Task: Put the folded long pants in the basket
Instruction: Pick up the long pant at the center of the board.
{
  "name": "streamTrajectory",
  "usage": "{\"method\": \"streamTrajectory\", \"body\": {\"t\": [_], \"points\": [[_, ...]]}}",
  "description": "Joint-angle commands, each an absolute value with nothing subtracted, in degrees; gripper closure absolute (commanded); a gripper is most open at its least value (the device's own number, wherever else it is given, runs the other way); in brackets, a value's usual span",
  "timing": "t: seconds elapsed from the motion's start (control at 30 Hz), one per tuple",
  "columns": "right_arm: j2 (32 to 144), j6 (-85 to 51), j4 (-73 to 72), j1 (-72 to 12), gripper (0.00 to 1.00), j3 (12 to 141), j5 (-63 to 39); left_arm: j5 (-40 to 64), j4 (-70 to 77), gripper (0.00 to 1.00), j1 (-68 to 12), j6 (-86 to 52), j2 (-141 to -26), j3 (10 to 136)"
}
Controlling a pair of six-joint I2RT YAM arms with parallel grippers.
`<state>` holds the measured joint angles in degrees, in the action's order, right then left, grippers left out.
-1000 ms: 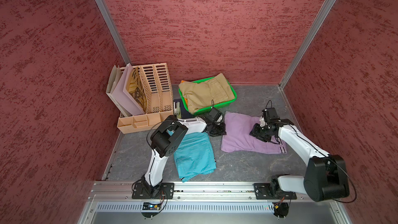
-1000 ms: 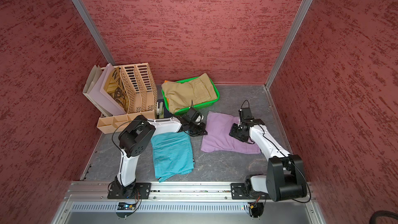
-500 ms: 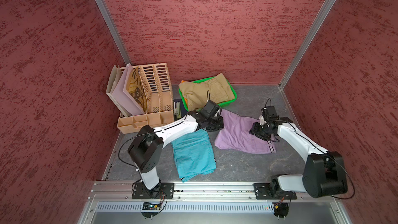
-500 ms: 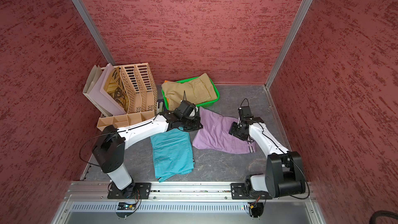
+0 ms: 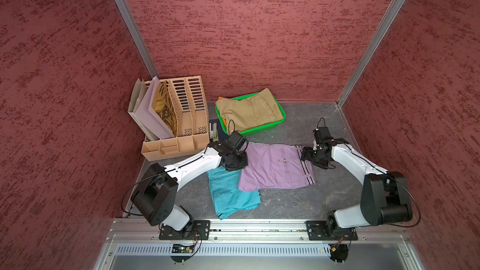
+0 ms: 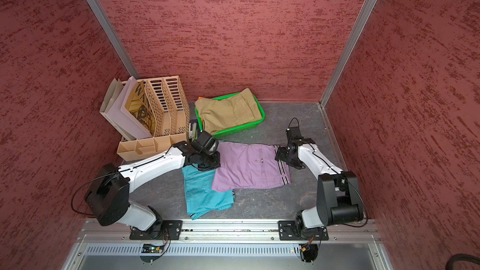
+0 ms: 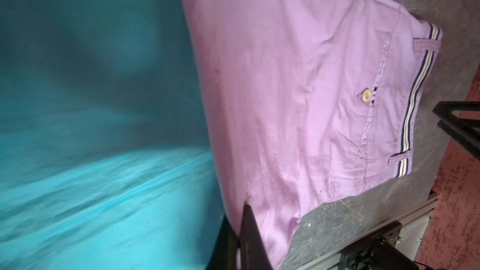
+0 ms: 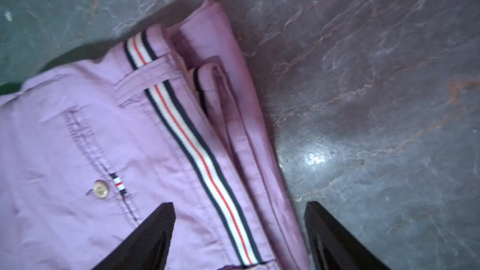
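The lilac pants [image 5: 275, 168] [image 6: 249, 168] with a striped waistband lie flat mid-table, their left edge overlapping the teal pants [image 5: 230, 196] [image 6: 205, 196]. My left gripper [image 7: 246, 206] [image 5: 237, 165] is shut on the lilac pants' left edge, with cloth pinched between the fingers. At the waistband end my right gripper [image 8: 239, 207] [image 5: 306, 157] is open; one finger is over the cloth, the other over bare table. The green basket [image 5: 261, 129] [image 6: 240, 131] at the back holds the khaki pants [image 5: 249, 110] [image 6: 228, 111]. Below them an orange pair [image 5: 224, 122] peeks out.
A beige slotted file organiser [image 5: 181, 115] with folders stands at the back left. A small stapler-like item [image 5: 213, 130] on a dark pad lies between it and the basket. Red walls close in three sides. A metal rail [image 5: 259, 225] runs along the front.
The lilac pants have been dragged left by my left gripper and now overlap the teal pair. My right gripper has opened wider.
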<state>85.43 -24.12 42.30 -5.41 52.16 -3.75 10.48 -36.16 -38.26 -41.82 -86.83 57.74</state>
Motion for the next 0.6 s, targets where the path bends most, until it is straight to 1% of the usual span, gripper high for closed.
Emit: {"method": "streamTrajectory", "body": {"t": [0.0,0.13,0.3,0.4,0.5,0.57], "points": [[88.4,-23.1,39.4,-4.8,0.15,53.5,-2.5,11.3,-33.4,1.0,-38.0,-40.6,-85.6,56.7],[91.6,-23.6,37.8,-4.8,0.18,53.6,-8.3,11.8,-32.5,1.0,-37.9,-40.4,-86.8,56.8],[94.2,-22.8,38.2,-4.9,0.22,53.0,-7.5,12.2,-31.9,1.0,-38.0,-40.1,-86.9,56.7],[96.0,-22.8,37.8,-4.9,0.32,52.9,-10.2,12.8,-31.3,1.0,-38.0,-40.1,-87.1,56.6],[96.5,-22.8,37.4,-4.9,0.46,53.1,-11.2,13.2,-31.4,1.0,-38.1,-40.0,-87.3,57.1],[96.0,-22.9,37.7,-4.8,0.58,53.4,-10.9,13.2,-31.8,1.0,-38.3,-39.7,-87.1,57.6]]}}
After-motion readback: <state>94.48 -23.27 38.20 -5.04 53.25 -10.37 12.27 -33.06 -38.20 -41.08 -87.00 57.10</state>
